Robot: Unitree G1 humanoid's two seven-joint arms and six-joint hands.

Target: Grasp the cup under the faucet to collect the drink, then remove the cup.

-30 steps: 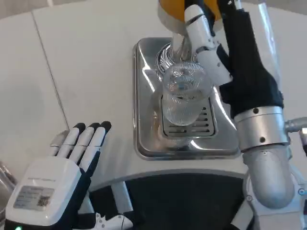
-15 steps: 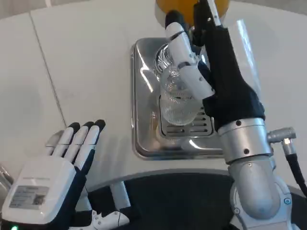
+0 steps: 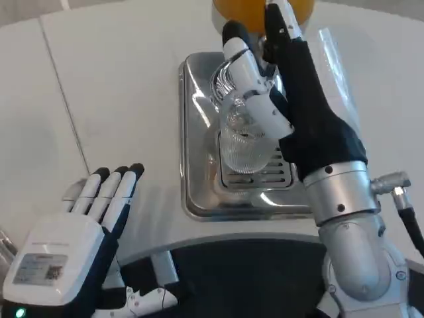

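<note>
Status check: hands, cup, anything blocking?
Right hand up at the dispenser's tap, above the cup, grip unclear. Left hand open, low over the table. Cup upright on the drip tray, under the faucet. Nothing blocking.

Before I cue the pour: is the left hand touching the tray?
No. The left hand hovers above the white table, well apart from the tray, its fingers straight and holding nothing.
</note>
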